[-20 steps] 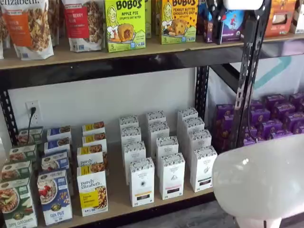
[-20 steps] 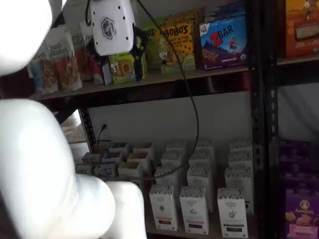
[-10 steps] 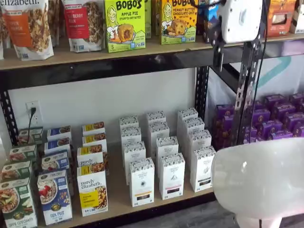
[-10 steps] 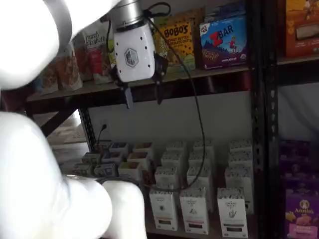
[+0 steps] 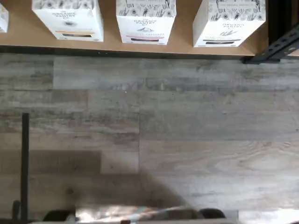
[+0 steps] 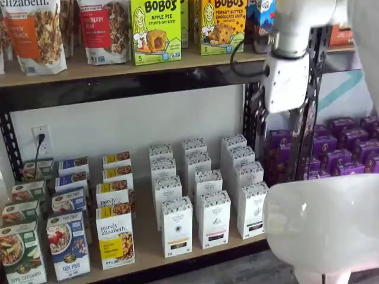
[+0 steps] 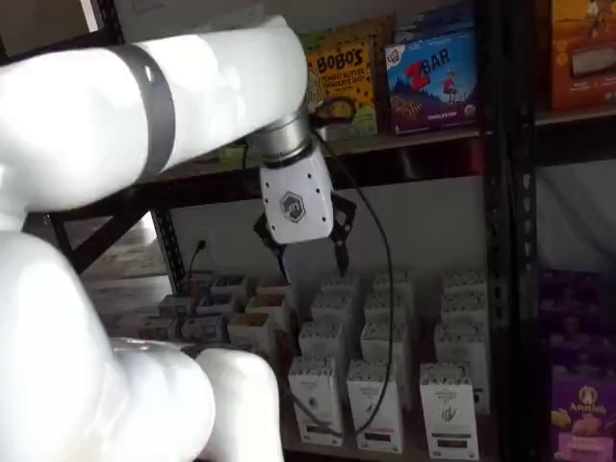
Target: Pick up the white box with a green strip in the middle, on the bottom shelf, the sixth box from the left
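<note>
The white box (image 6: pixel 253 210) stands at the front right of the bottom shelf (image 6: pixel 148 239), rightmost of three front white cartons, next to the rack post. It shows in both shelf views (image 7: pixel 449 411) and in the wrist view (image 5: pixel 229 18), with a dark greenish strip low on its face. My gripper (image 7: pixel 308 258) hangs in front of the wall between the two shelves, above the rows of white cartons. Its black fingers point down with a plain gap between them and hold nothing. In a shelf view the gripper (image 6: pixel 283 131) hangs above and slightly right of the white box.
Two more white cartons (image 6: pixel 214 219) (image 6: pixel 176 226) stand left of the target, with colourful cereal boxes (image 6: pixel 115 236) further left. A black rack post (image 6: pixel 251 112) stands behind the target's column. Purple boxes (image 6: pixel 343 148) fill the neighbouring rack. My white arm (image 6: pixel 323 228) bulks in the foreground.
My gripper has come down from the upper shelf's level to the space between the shelves, above the white cartons. The boxes have not moved.
</note>
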`<control>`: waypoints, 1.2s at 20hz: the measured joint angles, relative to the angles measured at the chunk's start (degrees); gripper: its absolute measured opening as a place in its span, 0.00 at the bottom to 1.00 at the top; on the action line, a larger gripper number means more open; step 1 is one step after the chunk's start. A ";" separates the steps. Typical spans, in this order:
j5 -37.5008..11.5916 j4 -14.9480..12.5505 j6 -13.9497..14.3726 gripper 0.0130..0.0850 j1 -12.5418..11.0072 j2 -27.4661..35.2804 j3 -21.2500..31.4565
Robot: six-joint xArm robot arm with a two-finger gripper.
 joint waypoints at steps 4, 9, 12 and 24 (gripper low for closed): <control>-10.91 0.72 -0.92 1.00 -1.08 2.47 7.11; -21.09 2.13 -2.61 1.00 -2.11 11.83 11.07; -29.97 3.51 -4.33 1.00 -2.83 18.46 12.67; -50.82 1.86 -5.27 1.00 -4.64 49.36 4.62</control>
